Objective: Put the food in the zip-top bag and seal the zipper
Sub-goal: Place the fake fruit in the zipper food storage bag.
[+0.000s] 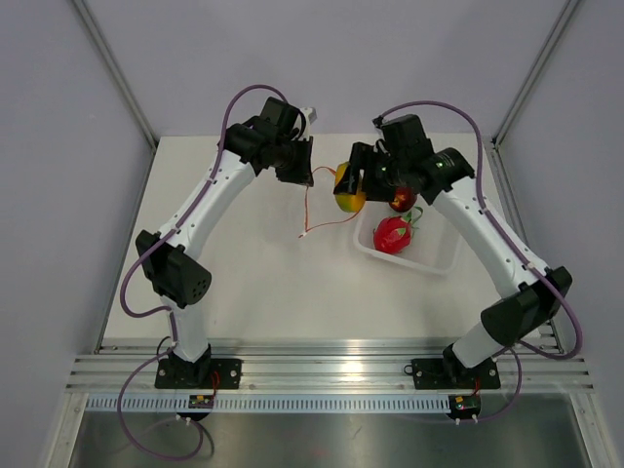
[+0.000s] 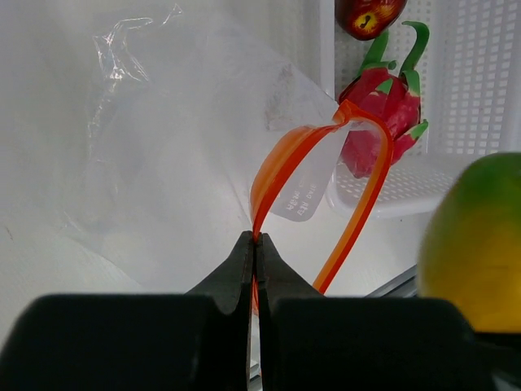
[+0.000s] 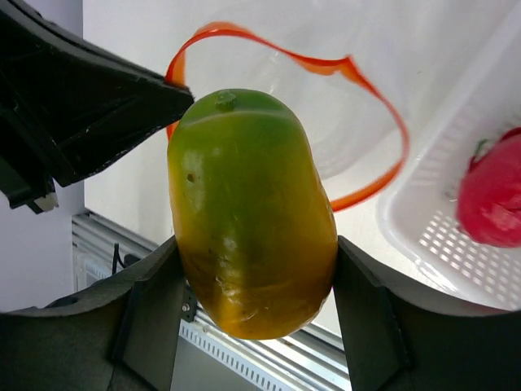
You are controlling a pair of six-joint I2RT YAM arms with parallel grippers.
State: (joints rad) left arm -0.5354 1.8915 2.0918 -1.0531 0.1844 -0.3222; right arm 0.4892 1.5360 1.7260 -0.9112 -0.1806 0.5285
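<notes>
My left gripper (image 1: 304, 168) is shut on the orange-red zipper (image 2: 273, 175) of the clear zip-top bag (image 2: 163, 122) and holds the mouth open as a loop (image 3: 370, 90). The zipper hangs as a thin line in the top view (image 1: 308, 210). My right gripper (image 3: 252, 277) is shut on the yellow-orange oval fruit (image 3: 248, 204) and holds it in the air just before the bag's mouth (image 1: 349, 192). The pink-red fruit with green leaves (image 1: 393, 234) and the dark red round fruit (image 1: 403, 201) lie in the tray.
The rigid white plastic tray (image 1: 429, 255) stands at the right of the white table, close beside the bag's mouth. Its perforated wall shows in the left wrist view (image 2: 476, 73). The metal rail (image 1: 322, 370) runs along the near edge.
</notes>
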